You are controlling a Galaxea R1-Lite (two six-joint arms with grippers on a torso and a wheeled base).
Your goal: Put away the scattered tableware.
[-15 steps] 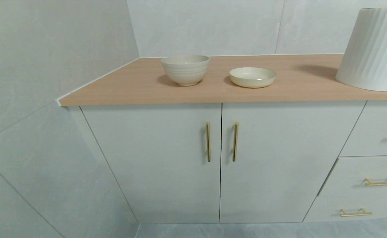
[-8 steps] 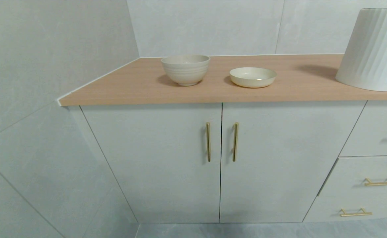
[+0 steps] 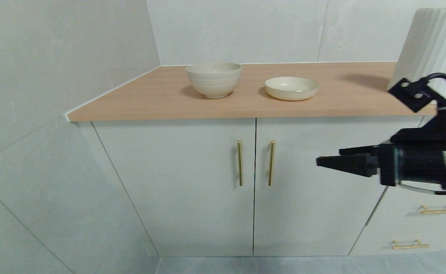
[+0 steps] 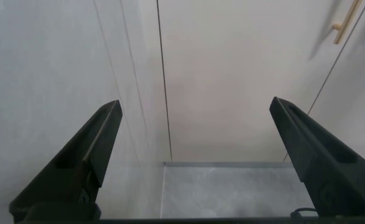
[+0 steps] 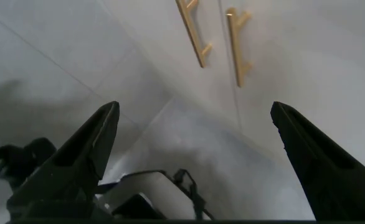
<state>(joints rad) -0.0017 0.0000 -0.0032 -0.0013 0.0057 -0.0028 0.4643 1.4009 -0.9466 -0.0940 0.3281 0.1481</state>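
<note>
- A deep cream bowl [image 3: 214, 79] stands upright towards the desk's [image 3: 162, 102] left end; its near wall hides most of its inside.
- A shallow cream dish [image 3: 291, 88] sits to its right, apart from it, with its pale inner floor visible.
- A tall white ribbed container [image 3: 432, 45] at the desk's right end is cut off and partly hidden by the right arm.
- The right gripper [image 3: 327, 156] is spread, level with the cabinet doors [image 3: 314, 198] below the desk.
- The left gripper [image 4: 194, 106] is spread, low before the cabinet.
</note>
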